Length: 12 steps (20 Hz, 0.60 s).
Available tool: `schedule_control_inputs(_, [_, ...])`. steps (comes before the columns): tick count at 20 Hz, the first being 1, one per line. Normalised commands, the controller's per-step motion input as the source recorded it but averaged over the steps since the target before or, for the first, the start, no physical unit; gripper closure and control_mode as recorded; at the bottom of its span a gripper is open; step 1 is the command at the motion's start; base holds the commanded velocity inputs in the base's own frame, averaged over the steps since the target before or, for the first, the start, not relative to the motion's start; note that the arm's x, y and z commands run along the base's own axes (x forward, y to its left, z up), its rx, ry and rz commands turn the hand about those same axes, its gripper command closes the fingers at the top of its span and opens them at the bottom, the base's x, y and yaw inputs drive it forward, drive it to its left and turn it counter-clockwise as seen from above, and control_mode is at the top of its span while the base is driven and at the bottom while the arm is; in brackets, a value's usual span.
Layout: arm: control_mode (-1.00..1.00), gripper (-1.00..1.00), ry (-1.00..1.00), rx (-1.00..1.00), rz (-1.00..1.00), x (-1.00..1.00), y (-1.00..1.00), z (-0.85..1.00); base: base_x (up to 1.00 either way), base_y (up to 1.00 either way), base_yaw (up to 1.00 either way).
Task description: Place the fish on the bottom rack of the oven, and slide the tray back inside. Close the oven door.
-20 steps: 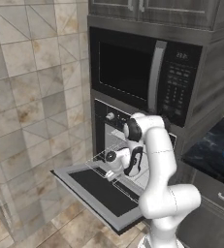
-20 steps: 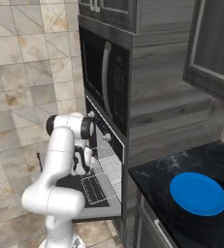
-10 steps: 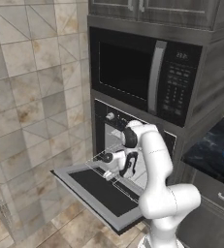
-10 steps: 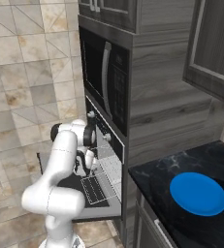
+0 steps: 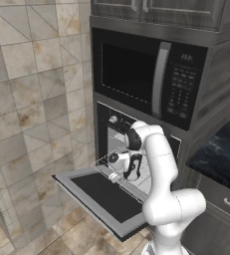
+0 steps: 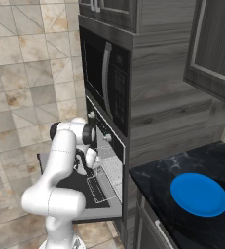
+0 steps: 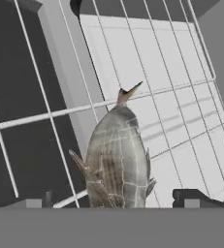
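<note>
In the left base view I see the oven (image 5: 117,130) at centre frame, below the microwave (image 5: 151,79), with its door (image 5: 104,198) swung down flat toward the lower left. The arm (image 5: 161,164) rises from the lower right and bends over so that the gripper (image 5: 129,172) hangs just in front of the cavity, above the inner face of the door. The rack (image 5: 114,158) is drawn out over the door, its thin wires showing around the hand.

From the right base view the gripper (image 6: 82,165) sits at left of centre, over the door (image 6: 87,192), and the rack (image 6: 106,177) juts out of the oven (image 6: 106,146). The blue plate (image 6: 198,194) lies on the dark counter (image 6: 158,177) at lower right.

The hand view shows the fish (image 7: 117,162) at bottom centre, tail pointing up the frame, between the two fingertips (image 7: 193,197), with the rack (image 7: 147,104) wires behind it. The fingers stand apart at either side of the fish with a gap visible on the right; I cannot tell whether they actually clamp it or whether it already rests on the wires.
</note>
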Motion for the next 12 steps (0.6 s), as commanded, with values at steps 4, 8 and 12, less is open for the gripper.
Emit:
schedule_control_inputs(4, [-1.00, -1.00, 0.00, -0.01, -0.05, -0.90, 0.23, 0.65, 0.00, 0.00, 0.00])
schedule_control_inputs(8, [-1.00, -1.00, 0.00, -0.05, -0.04, -0.93, 0.34, 0.65, 0.00, 0.00, 0.00])
schedule_control_inputs(12, [-1.00, -1.00, 0.00, 0.00, -0.09, -0.75, 0.33, 0.71, 0.00, 0.00, 0.00])
